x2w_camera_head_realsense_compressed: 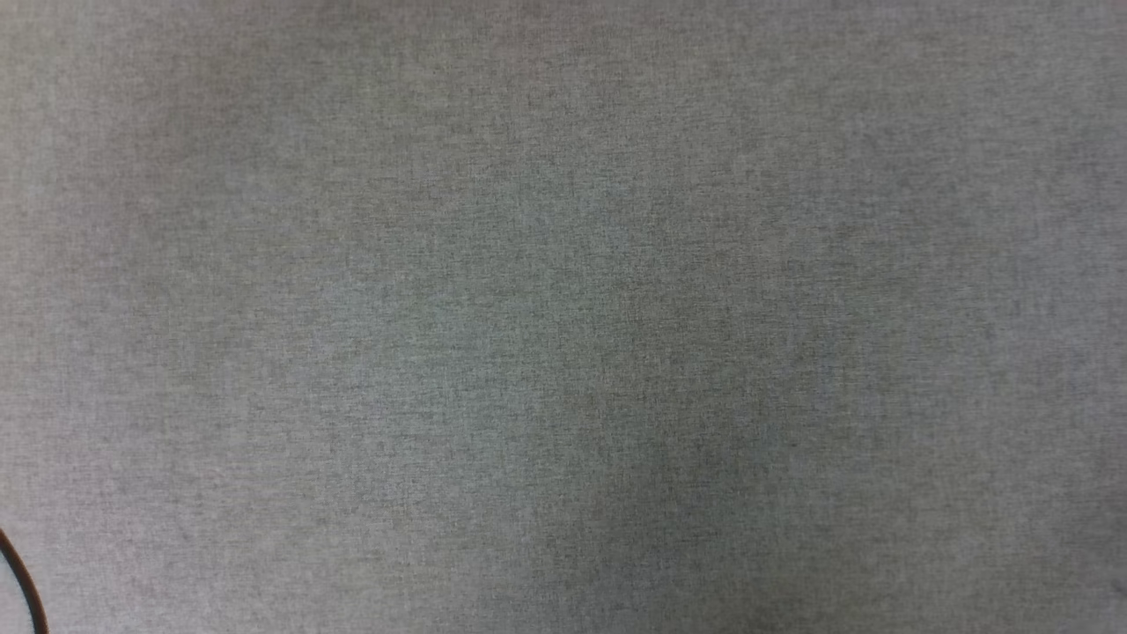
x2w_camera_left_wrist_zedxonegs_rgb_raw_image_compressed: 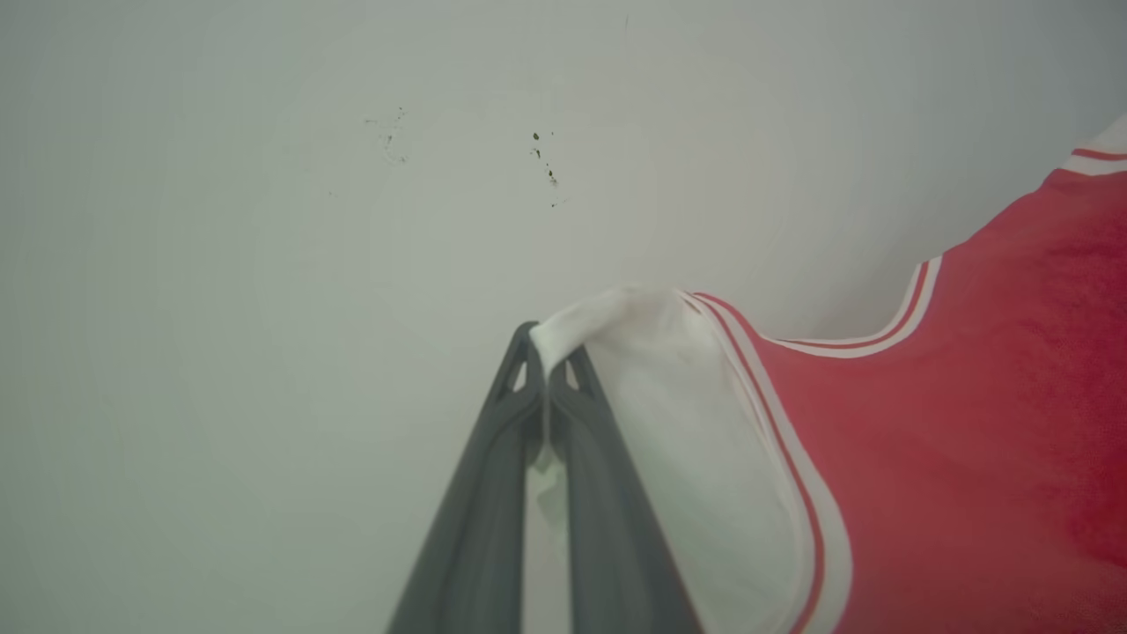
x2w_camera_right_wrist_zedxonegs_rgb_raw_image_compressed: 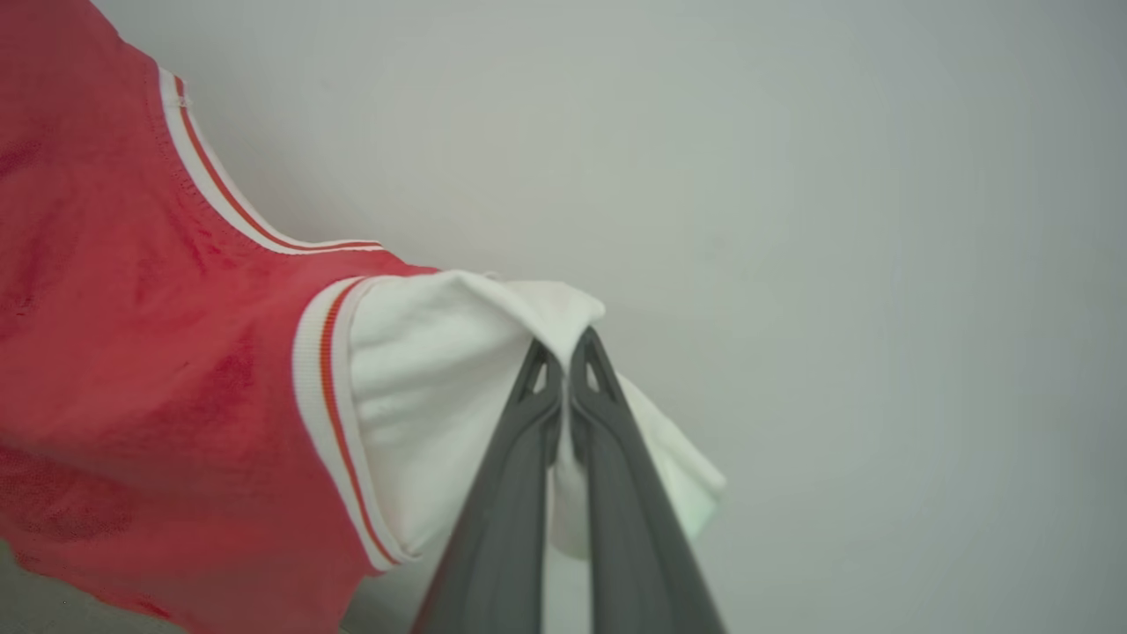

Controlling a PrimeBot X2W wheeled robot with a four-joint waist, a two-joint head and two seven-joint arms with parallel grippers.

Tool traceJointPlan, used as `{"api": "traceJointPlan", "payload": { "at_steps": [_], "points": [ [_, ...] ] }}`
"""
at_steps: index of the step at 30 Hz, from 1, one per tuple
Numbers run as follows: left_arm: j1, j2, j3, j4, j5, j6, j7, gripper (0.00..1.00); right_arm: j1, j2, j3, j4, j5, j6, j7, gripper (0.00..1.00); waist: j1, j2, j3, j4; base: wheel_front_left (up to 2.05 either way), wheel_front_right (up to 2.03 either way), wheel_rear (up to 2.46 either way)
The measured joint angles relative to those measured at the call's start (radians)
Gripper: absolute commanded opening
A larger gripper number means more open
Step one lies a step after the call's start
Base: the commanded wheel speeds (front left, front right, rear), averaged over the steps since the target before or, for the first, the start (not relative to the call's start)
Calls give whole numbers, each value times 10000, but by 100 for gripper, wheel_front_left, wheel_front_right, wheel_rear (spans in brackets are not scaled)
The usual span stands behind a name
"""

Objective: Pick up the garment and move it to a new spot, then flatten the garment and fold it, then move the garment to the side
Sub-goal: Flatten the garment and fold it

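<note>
Two tight grips on white sleeves of the garment: left hand, right hand.

head view faces down, close on grey cloth; wrist views look along left gripper and right gripper, sharing the garment.

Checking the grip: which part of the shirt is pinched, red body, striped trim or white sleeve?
The white sleeves: left gripper and right gripper each clamp one; trim and red body hang free.

the garment is cropped at both wrist views' edges; a dark curved line is too cropped to tell.
</note>
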Motion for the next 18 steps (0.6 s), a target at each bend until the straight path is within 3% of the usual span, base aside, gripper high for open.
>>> {"api": "traceJointPlan", "payload": {
  "at_steps": [9,16,18],
  "points": [
    [313,-341,-301,1122,-69,-251,-938,0,35,274,1145,1151,336,0,-1081,0,0,0,236,67,0,0,0],
    [2333,-627,-734,1695,-451,-334,-1783,0,2043,512,1745,1741,1283,0,-2433,0,0,0,-191,-4,0,0,0],
    [3754,-709,-1053,1680,-562,-339,-2073,0,3219,723,2190,1820,1730,0,-3099,0,0,0,-607,-89,0,0,0]
  ]
}}
